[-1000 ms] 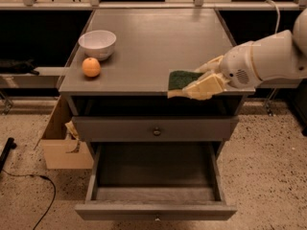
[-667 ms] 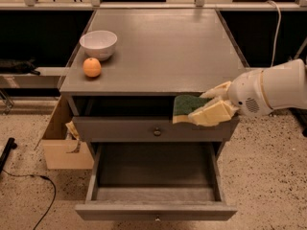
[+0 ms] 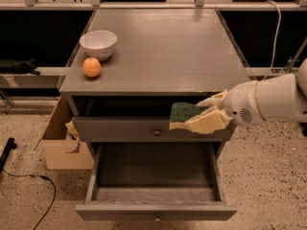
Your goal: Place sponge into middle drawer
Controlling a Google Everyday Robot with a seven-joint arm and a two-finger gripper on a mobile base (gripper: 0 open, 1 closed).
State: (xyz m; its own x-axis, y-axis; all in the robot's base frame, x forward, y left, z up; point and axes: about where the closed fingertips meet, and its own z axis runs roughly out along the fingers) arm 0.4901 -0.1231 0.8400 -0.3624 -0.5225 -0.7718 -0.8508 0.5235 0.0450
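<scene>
My gripper (image 3: 204, 114) comes in from the right on a white arm and is shut on the sponge (image 3: 182, 113), dark green layer on top and yellow foam below. It holds the sponge in the air in front of the upper grey drawer front (image 3: 124, 130), above the right rear part of the open middle drawer (image 3: 156, 211). The middle drawer is pulled out towards the camera and its grey inside is bare.
A white bowl (image 3: 98, 44) and an orange fruit (image 3: 91, 67) sit at the left of the cabinet top (image 3: 168, 47). A cardboard box (image 3: 60, 143) stands on the floor left of the cabinet. A black cable (image 3: 33, 195) lies on the speckled floor.
My gripper has carried the sponge down from the cabinet top's front right edge to in front of the upper drawer front, above the open drawer.
</scene>
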